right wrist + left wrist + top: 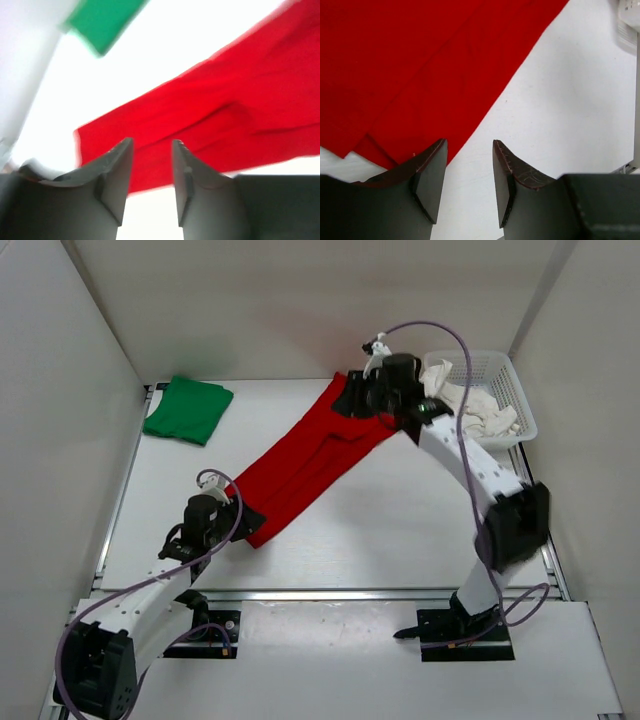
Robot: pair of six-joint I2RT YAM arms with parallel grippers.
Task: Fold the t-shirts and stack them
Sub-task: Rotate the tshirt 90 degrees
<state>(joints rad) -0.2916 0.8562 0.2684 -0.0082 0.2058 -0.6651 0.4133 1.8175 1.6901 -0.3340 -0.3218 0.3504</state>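
Observation:
The red t-shirt (305, 465) lies on the table folded into a long strip, running diagonally from front left to back right. My left gripper (238, 516) stands open at the strip's near end. In the left wrist view its gripper (470, 150) has only bare table between the fingers, and the red cloth (420, 65) lies just ahead. My right gripper (353, 400) hovers open over the far end; the right wrist view shows that gripper (152, 146) empty above the red shirt (215, 115). The green t-shirt (188, 408) lies folded at the back left. The white t-shirt (468, 405) sits crumpled in the basket.
A white mesh basket (524, 405) stands at the back right against the wall. White walls close in the table on the left, back and right. The green shirt (102, 20) shows blurred at the top of the right wrist view.

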